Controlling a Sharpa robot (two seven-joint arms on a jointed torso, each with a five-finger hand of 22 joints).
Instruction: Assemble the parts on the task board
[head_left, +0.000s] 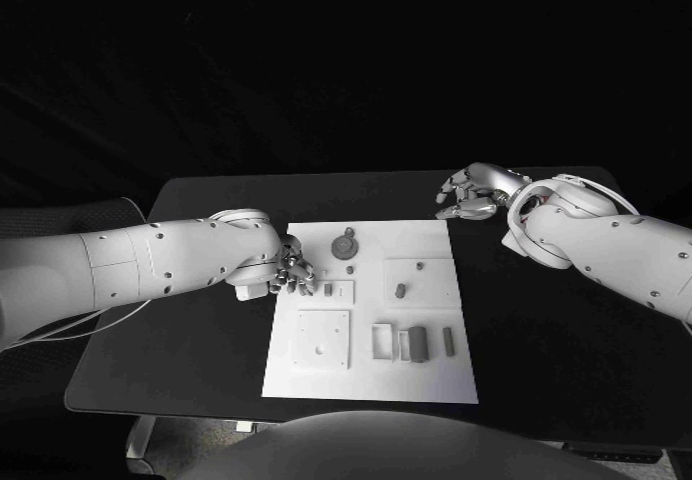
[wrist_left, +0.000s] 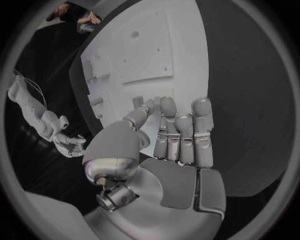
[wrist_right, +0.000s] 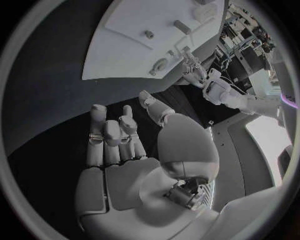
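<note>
Head view shows my left hand (head_left: 284, 272), fingers curled nearly shut, most likely on a small part, at mid-frame beside the flat white task board (head_left: 433, 385), my right hand (head_left: 476, 192) loosely open at upper right, and small grey parts (head_left: 418, 343) lying loose, so most assembly seems left.

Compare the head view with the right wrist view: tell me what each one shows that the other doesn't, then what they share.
Head view alone: the whole task board with its lower half, a square plate and upright grey parts beside it, and the table's near edge. Right wrist view alone: the right hand's palm, fingers apart and holding nothing, over bare black table. Shared: the board's far end with the round part, and the left hand at the board's edge.
</note>
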